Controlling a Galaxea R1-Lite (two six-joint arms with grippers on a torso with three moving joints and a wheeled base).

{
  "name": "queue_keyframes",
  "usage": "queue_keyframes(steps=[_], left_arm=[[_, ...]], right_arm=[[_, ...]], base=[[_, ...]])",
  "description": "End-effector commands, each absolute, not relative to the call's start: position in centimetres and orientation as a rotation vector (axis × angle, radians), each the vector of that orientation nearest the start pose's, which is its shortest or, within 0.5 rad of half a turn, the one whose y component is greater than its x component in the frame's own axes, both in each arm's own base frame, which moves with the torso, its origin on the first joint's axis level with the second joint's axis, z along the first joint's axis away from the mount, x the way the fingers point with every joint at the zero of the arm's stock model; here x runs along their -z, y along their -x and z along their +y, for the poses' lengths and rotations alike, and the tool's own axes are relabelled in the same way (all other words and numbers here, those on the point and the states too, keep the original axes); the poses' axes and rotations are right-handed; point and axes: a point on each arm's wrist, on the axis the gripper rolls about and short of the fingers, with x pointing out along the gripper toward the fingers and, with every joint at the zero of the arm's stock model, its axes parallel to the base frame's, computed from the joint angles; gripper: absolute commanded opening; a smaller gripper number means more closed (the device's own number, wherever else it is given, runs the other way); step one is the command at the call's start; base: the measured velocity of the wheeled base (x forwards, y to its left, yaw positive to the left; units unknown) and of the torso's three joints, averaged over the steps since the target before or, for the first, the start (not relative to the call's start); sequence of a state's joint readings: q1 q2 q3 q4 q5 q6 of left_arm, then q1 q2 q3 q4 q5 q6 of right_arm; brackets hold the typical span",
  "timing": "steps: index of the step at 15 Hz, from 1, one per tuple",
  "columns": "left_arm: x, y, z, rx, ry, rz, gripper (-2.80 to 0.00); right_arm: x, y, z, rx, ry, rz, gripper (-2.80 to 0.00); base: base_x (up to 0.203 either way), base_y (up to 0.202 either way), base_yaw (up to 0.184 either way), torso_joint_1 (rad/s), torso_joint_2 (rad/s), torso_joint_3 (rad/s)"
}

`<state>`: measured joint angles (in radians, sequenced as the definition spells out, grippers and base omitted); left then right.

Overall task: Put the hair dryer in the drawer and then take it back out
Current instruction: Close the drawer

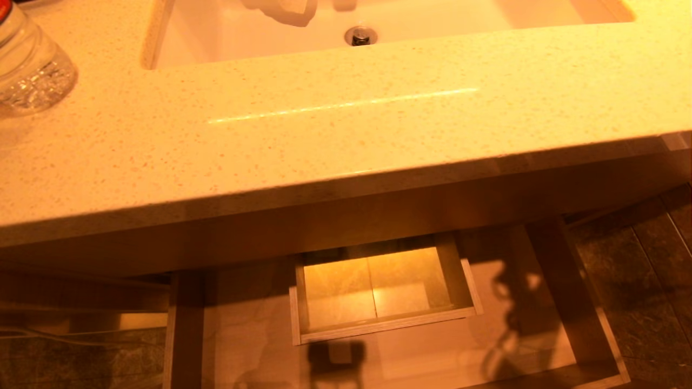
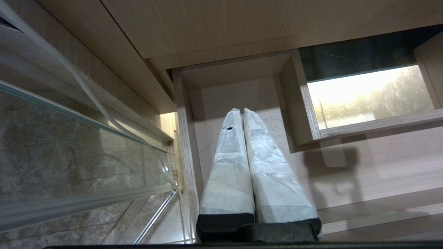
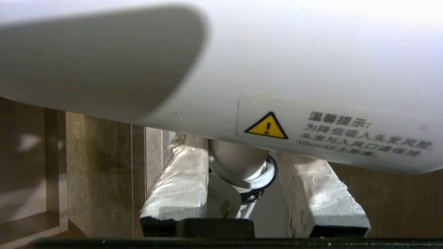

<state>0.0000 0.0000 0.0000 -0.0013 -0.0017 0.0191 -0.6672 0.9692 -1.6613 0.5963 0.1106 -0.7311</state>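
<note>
Hair dryer [image 3: 311,69] white, glossy, fills right wrist view; clamped in right gripper [image 3: 242,180], wrapped fingers [image 3: 180,183] set apart on either side of the narrower handle/hinge part w/ metal ring, body lying crosswise over the jaws. Held by the neck prob. because body too fat for the jaws & the narrow part gives a surer hold. Not seen in head view, neither the gripper; only shadows of arm + dangling cord on drawer floor, so likely carried somewhere over/near the drawer, exact spot can't tell.

Label on body: yellow warning triangle w/ "!", heading "温馨提示:", below it small Chinese print incl. "10cm" — rest partly soft, prob. a caution re hair near air inlet. No brand visible.

Drawer [image 1: 573,302] pulled well out under counter [image 1: 346,140], light wood grain, boxed cutout [image 1: 378,319] mid-drawer (prob. clearance for sink plumbing), so free floor lies left & right of it. No dryer lying in it.

Left gripper [image 2: 242,114] parked low beside drawer's left compartment, wrapped fingers pressed together, nothing held.

Further out: sink [image 1: 189,38] w/ drain [image 1: 359,35] above, clear plastic bottle [image 1: 30,65] at counter's left end, dark stone floor [image 1: 649,292]. Whether dryer is going in or coming out: can't tell.
</note>
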Motion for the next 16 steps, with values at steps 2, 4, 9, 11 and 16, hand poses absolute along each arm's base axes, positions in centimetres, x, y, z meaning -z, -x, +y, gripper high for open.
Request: queue_keyframes(steps=[2,4,9,11,16], left_arm=[[-7.5,2.3,0.0,0.002,-0.020,0.000,-2.80],[-7.5,2.3,0.0,0.002,-0.020,0.000,-2.80],[-7.5,2.3,0.0,0.002,-0.020,0.000,-2.80],[-7.5,2.3,0.0,0.002,-0.020,0.000,-2.80],[-7.5,2.3,0.0,0.002,-0.020,0.000,-2.80]], right_arm=[[-43.0,-3.1,-2.1,0.552,0.743,0.135,-2.80],[-42.9,-4.1,-2.7,0.496,0.736,0.135,-2.80],[-43.2,-9.8,-5.5,0.339,0.723,0.114,-2.80],[-44.0,-12.3,-6.1,0.293,0.727,0.043,-2.80],[-45.9,-16.1,-5.8,0.166,0.743,-0.091,-2.80]], base=[[0.000,0.000,0.000,0.000,0.00,0.000],[0.000,0.000,0.000,0.000,0.00,0.000],[0.000,0.000,0.000,0.000,0.00,0.000],[0.000,0.000,0.000,0.000,0.00,0.000],[0.000,0.000,0.000,0.000,0.00,0.000]])
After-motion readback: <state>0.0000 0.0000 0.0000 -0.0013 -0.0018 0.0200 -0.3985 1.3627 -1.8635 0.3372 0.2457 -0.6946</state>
